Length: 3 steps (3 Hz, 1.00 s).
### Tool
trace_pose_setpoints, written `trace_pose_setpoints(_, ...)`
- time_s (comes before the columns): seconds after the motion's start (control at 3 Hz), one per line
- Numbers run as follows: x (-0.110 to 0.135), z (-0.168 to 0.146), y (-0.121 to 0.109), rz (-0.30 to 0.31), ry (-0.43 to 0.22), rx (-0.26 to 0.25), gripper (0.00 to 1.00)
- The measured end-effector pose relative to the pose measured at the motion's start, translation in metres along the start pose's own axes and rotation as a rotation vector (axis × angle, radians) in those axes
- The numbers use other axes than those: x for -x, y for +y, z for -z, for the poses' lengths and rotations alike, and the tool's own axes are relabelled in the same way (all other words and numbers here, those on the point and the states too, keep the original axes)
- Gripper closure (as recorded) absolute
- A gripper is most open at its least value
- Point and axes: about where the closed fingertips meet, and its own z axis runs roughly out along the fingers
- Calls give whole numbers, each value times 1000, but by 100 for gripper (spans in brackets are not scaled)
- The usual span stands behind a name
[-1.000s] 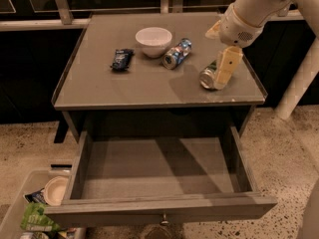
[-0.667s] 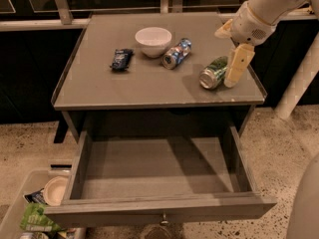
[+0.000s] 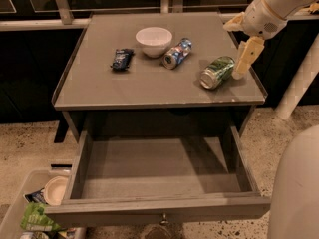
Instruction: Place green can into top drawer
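The green can lies on its side near the right edge of the grey table top, silver top facing the front left. My gripper hangs just right of the can, open and empty, with one pale finger pointing down beside the can without gripping it. The top drawer is pulled fully out below the table top, and its flat bottom is bare. Its small knob shows at the front.
On the table top stand a white bowl, a blue-and-silver can on its side and a dark blue snack packet. A bin with rubbish sits on the floor at lower left. My pale body fills the lower right.
My gripper has moved right and slightly up, from over the green can to beside it. The can stays lying on the table.
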Motion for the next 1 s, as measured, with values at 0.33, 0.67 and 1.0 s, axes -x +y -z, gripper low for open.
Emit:
trace_pose_setpoints(0.33,0,0,0,0,0,0,0)
trace_pose_setpoints(0.67,-19,-20,-3,-62,20,13,0)
trace_pose_setpoints(1.0,-54,-49,2,-162,-9,42,0)
